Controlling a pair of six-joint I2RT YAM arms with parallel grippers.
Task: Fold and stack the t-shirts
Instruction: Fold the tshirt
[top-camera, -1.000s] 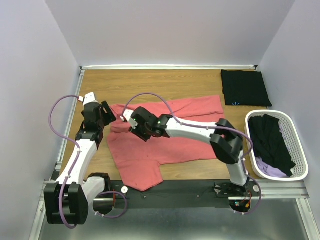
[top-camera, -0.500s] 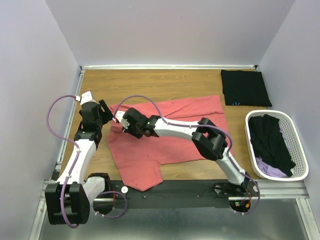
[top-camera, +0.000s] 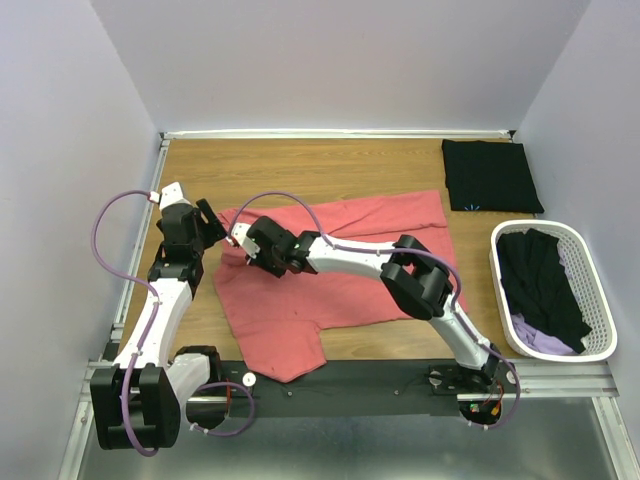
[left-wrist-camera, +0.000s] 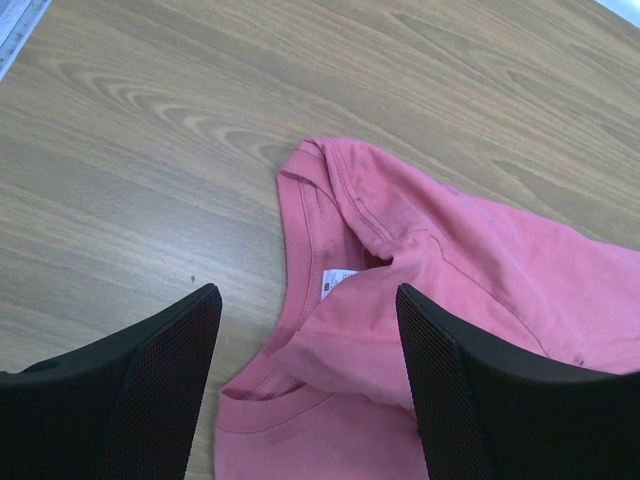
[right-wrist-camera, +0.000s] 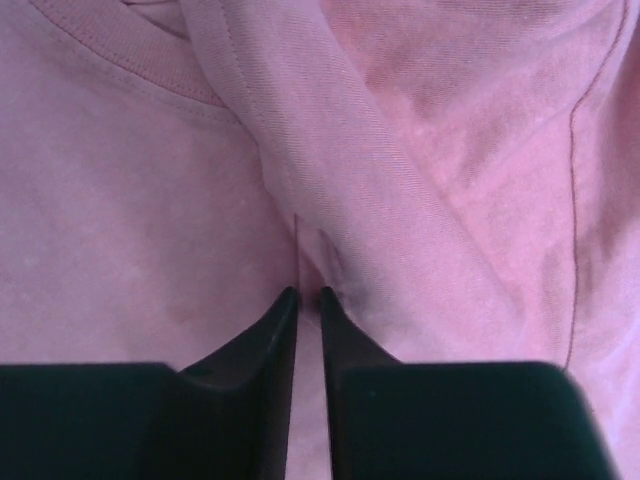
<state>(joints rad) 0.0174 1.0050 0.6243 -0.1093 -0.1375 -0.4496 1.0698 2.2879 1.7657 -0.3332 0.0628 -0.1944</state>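
Wooden table is under my arms. The pink tee lies spread on its middle. My right gripper pinches a fold near the collar. My left gripper hangs wide apart above that collar.

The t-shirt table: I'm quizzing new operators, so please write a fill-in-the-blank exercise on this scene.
The right gripper pinches a fold of the coral-pink t-shirt near its ___.
The left gripper hovers with its jaws ___.
The folded black t-shirt lies on the table at its far ___ corner.
The white basket holds black and ___ cloth.
Missing: collar; open; right; lilac.
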